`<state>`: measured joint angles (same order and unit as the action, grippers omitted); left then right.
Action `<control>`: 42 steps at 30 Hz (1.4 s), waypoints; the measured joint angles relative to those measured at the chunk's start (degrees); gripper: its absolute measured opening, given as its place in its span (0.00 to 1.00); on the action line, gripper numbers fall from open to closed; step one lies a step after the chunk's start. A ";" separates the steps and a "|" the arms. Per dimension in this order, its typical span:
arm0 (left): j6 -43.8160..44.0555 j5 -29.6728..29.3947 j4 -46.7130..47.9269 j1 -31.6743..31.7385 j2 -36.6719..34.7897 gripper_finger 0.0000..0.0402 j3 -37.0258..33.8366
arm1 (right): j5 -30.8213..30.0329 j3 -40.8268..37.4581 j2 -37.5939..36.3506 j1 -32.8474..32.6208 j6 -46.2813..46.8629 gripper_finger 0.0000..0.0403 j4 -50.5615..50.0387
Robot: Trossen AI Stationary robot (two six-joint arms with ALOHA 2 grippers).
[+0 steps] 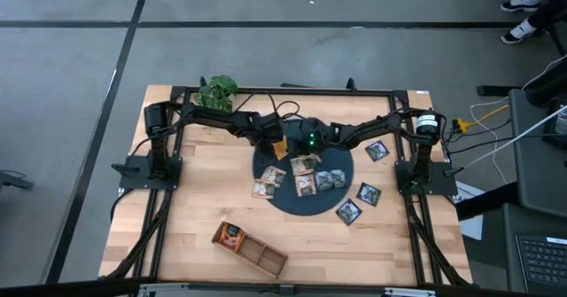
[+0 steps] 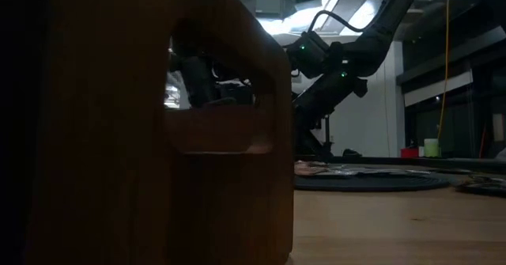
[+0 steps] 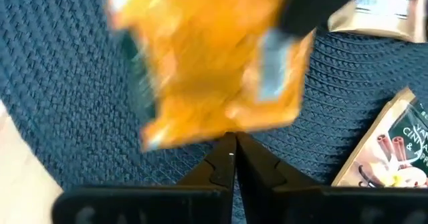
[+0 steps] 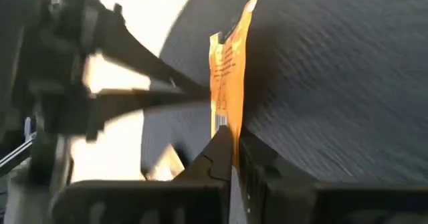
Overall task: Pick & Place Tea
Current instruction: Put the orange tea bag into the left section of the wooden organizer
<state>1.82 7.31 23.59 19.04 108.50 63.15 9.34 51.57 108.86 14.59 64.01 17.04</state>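
An orange tea sachet hangs over the far part of the dark round mat, and both grippers meet at it. My left gripper comes from the table's left and is shut on it. My right gripper comes from the right and is shut on it too. Several other tea sachets lie flat on the mat, and three dark ones lie on the wood to its right. In the low view the arms show above the mat. My left gripper pinches one edge of the orange sachet between its two fingertips, slanting down from the table's left. The sachet's flat face spreads out beyond the fingers, clear of the mat. My right gripper pinches another edge of the same sachet between its two fingers, coming from the table's right. The sachet shows edge-on and stands out past the fingertips, off the mat. The left gripper's fingers meet it from one side.
A long brown compartment tray lies near the front edge with an orange sachet in its left end; it fills the left of the low view. A green plant stands at the far left corner.
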 joint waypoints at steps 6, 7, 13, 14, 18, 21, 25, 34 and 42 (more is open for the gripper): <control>4.60 7.38 0.90 5.31 -6.57 0.07 -3.22 | -0.46 0.00 -2.02 0.00 -2.93 0.02 -1.57; 6.42 10.69 0.03 6.80 -7.72 0.08 -4.57 | -0.71 -0.02 -2.85 0.00 -3.79 0.02 -2.52; 19.41 22.00 -4.28 14.90 -14.60 0.20 -9.50 | -6.29 -0.02 -9.38 -0.53 -10.68 0.01 -8.70; 21.89 22.46 -4.32 15.72 -15.30 0.21 -9.63 | -7.83 -0.02 -10.54 -0.85 -12.60 0.01 -9.43; 33.63 28.69 -8.79 18.75 -17.65 0.29 -9.60 | -15.09 0.88 -14.81 -2.99 -23.93 0.01 -14.94; 47.02 33.81 -14.18 20.40 -17.67 0.35 -9.59 | -22.08 4.84 -15.84 -5.09 -36.17 0.01 -22.26; 64.98 34.42 -20.31 20.99 -17.59 0.42 -9.57 | -37.15 12.41 -15.22 -8.20 -51.19 0.01 -31.89; 87.55 31.86 -35.05 20.34 -17.58 0.43 -9.57 | -58.28 21.87 -11.11 -10.90 -78.43 0.00 -36.32; 94.11 25.89 -45.05 21.79 -17.58 0.43 -9.52 | -60.92 22.12 -10.91 -10.97 -82.53 0.00 -36.23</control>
<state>95.93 33.20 -21.46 40.83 90.91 53.64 -51.57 73.69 97.95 3.62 -18.52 -19.20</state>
